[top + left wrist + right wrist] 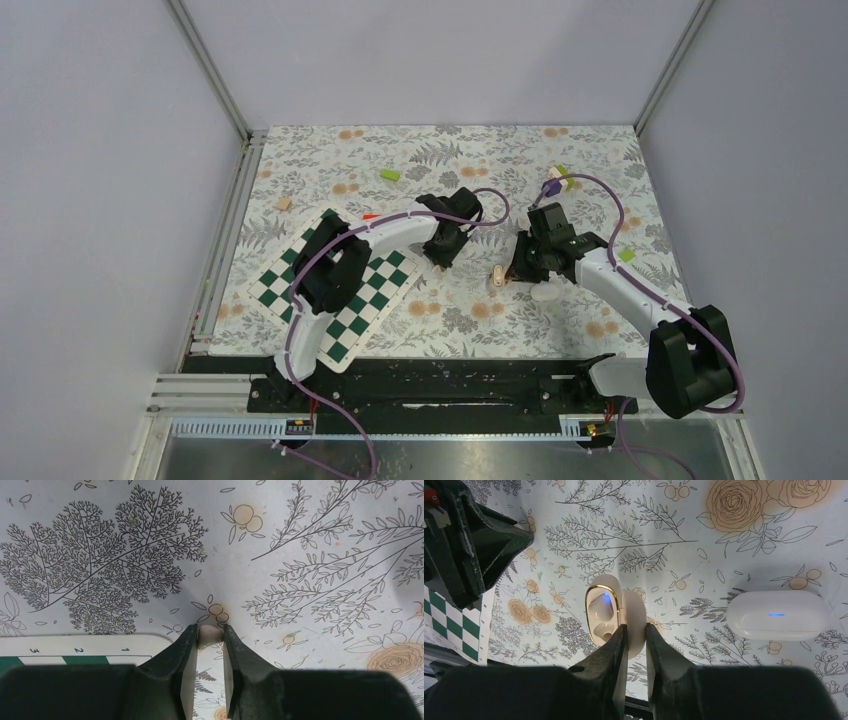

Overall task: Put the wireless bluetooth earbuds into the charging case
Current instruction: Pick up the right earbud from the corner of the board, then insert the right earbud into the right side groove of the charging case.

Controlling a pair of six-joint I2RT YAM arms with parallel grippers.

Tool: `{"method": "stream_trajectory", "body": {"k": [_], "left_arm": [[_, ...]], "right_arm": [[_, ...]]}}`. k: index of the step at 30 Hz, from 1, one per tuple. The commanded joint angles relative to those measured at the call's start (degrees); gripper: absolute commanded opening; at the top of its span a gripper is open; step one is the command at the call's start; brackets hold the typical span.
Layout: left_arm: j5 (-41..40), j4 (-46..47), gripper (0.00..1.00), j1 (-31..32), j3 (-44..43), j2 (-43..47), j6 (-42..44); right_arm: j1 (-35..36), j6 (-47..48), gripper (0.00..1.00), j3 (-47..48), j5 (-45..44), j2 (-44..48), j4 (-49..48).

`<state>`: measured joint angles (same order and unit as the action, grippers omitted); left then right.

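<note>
**Risks at the pick-up.** My left hand [210, 629] is closed on the loose earbud [210, 635], a small pale piece lying on the table [300, 530]. It sits just off a corner of the chessboard [75, 652], near the table's middle. Both fingers press its sides, but only at their very ends.

My right hand [633, 630] is clamped on the lid half of the charging case [599, 611]. It holds the case open near the middle of the table, a little toward the near edge. I cannot tell whether the case rests on the table or hangs just above it. One socket carries a seated earbud [601, 604] with a blue light, and the socket next to it looks free. A white oval pod [776, 615], also lit blue, lies near the case on the side toward the right edge.

- **(a) Slip.** The loose earbud is smooth and rounded and is caught by the finger ends alone, so I judge it may squirt out or roll as I lift.
- **(b) Misalignment.** I cannot tell which way it is turned in my grip. If it does not match the socket, it will sit proud or jam on the gold rim.
- **(c) Case shift.** The case is pinched by its lid only, so a push from above could tip it or swing it on the hinge.
- **(d) Collision.** Both hands must meet in a tight spot, and my left fingers could knock the seated earbud loose.
</note>
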<state>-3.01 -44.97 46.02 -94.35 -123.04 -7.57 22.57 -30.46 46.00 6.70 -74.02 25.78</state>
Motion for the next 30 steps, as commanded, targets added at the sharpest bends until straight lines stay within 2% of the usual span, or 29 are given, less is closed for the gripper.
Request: {"method": "stream_trajectory", "body": {"k": [1,7,12,17,22,30], "left_arm": [[-1.38,-1.45,0.14,-0.32,0.73,2.03,0.3],[-0.58,-1.45,0.01,-0.69,0.04,5.08,-1.08],[4.98,0.57,0.0,-2.76,-1.18,12.64,-4.53],[9.14,10.42,0.0,-3.21,2.4,22.92,-8.38],[17.5,25.97,0.0,-3.16,11.29,31.64,-11.88],[29.07,41.69,0.0,-3.11,20.94,32.67,-15.82]], "right_arm": [[0.11,0.05,0.0,2.17,0.25,-0.01,0.54],[0.1,-0.04,0.0,2.17,0.42,0.08,0.54],[0.11,0.03,0.0,2.47,2.03,0.38,0.48],[0.11,0.0,0.0,3.23,4.09,0.46,0.55],[0.11,0.56,0.0,4.61,5.33,0.33,2.2],[0.19,0.02,0.0,8.11,13.36,-0.96,5.8]]}}
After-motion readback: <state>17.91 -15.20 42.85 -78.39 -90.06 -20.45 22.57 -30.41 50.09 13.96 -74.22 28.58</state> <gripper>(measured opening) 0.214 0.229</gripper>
